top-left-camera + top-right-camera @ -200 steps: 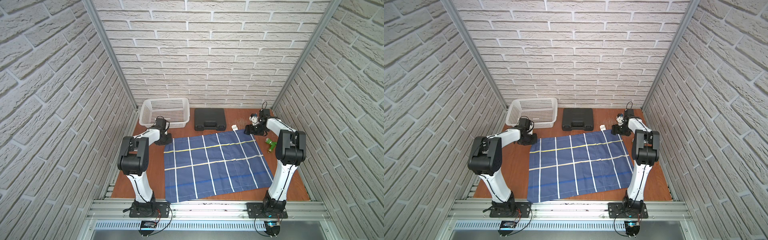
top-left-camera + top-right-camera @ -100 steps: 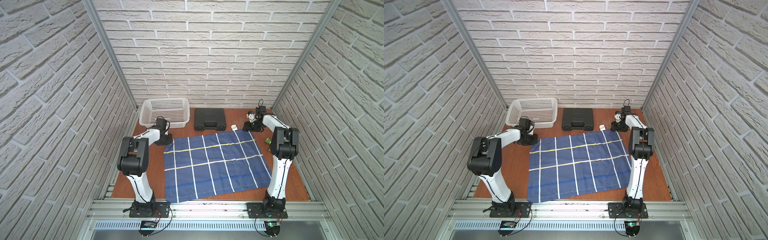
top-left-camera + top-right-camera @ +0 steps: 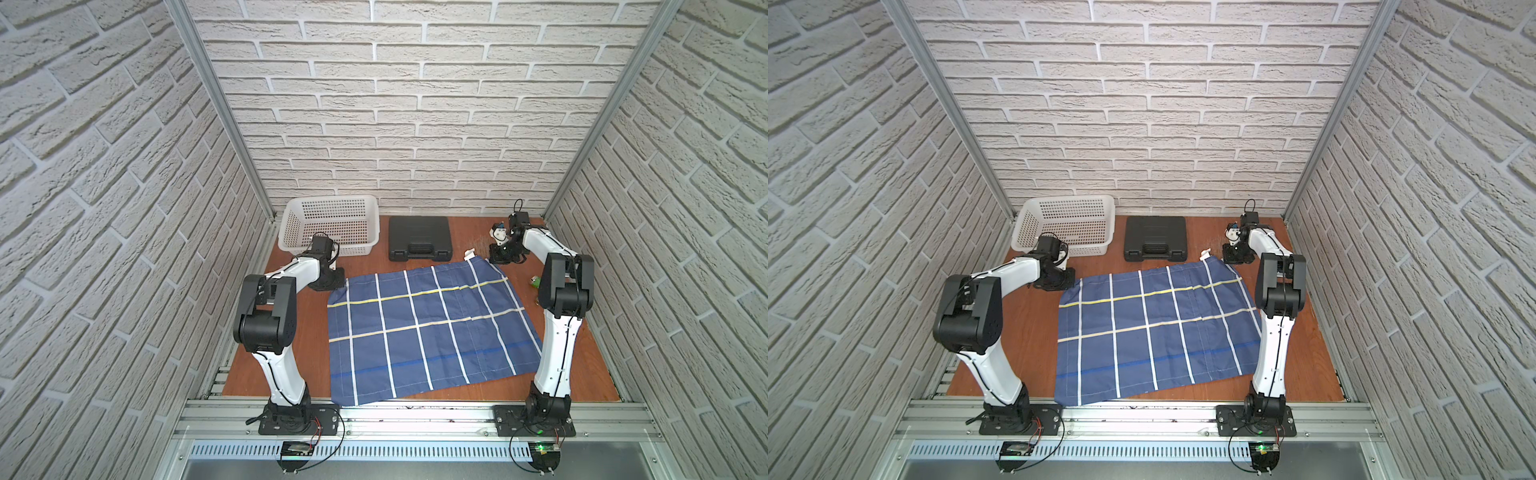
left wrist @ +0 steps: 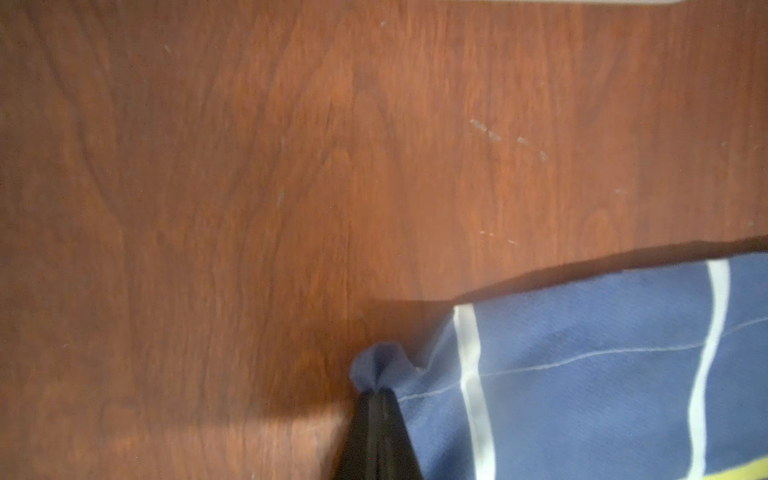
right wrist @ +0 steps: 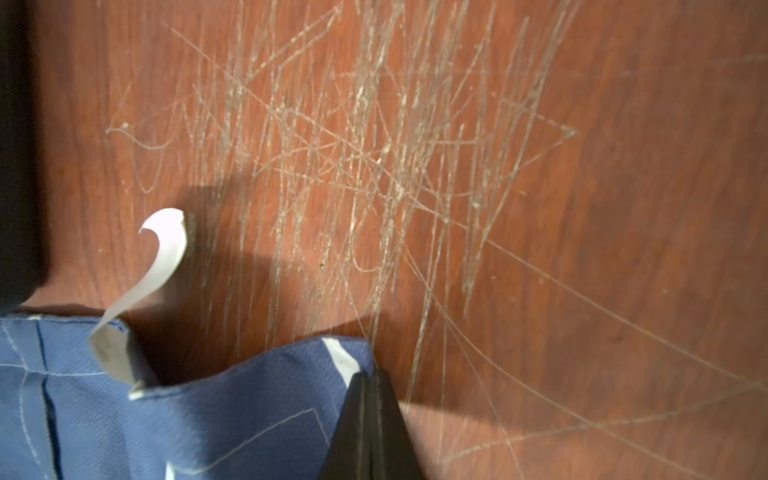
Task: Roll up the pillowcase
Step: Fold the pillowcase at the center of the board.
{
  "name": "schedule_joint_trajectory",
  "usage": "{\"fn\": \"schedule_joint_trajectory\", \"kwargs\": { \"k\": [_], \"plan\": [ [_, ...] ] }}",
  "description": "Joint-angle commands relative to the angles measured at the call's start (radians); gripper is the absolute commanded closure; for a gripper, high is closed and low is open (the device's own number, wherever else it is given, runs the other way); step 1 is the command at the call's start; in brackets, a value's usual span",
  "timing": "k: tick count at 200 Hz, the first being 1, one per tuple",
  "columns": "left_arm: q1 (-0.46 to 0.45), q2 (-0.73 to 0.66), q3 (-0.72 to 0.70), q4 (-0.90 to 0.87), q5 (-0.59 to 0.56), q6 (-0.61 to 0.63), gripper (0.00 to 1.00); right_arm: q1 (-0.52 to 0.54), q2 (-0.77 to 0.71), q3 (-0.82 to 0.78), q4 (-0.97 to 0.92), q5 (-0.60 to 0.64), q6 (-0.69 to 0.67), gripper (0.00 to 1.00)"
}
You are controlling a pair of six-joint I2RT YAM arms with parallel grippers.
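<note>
The pillowcase [image 3: 424,328] [image 3: 1154,328], navy blue with a white grid and a yellow line, lies spread flat on the wooden table in both top views. My left gripper [image 3: 332,283] [image 3: 1065,283] sits low at its far left corner. In the left wrist view the gripper [image 4: 376,390] is shut, with a bunched tip of the pillowcase [image 4: 582,374] pinched between the jaws. My right gripper [image 3: 498,261] [image 3: 1234,261] is at the far right corner. In the right wrist view it [image 5: 368,376] is shut on the raised edge of the pillowcase [image 5: 249,415], beside the curled white care tag [image 5: 162,257].
A white perforated basket [image 3: 332,224] stands at the back left, just behind the left wrist. A black case [image 3: 419,245] lies at the back middle, close to the cloth's far edge. A small green object [image 3: 536,281] lies near the right arm. Brick walls close in three sides.
The right gripper has come down onto the far right corner and shut on it. The right arm has straightened towards the back. The left gripper has shut on its corner.
</note>
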Motion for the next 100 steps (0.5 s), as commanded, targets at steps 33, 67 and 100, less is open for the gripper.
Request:
{"fn": "schedule_joint_trajectory", "kwargs": {
  "k": [33, 67, 100],
  "plan": [
    [0.012, -0.081, -0.016, -0.023, 0.017, 0.029, 1.00, 0.012, -0.130, -0.093, 0.103, 0.044, -0.018, 0.98],
    [0.013, -0.112, -0.011, -0.024, 0.011, 0.037, 1.00, 0.010, -0.234, -0.168, 0.166, 0.093, -0.067, 0.98],
    [0.013, -0.128, -0.001, -0.039, 0.006, 0.055, 1.00, 0.006, -0.302, -0.231, 0.226, 0.085, -0.085, 0.98]
  ]
}}
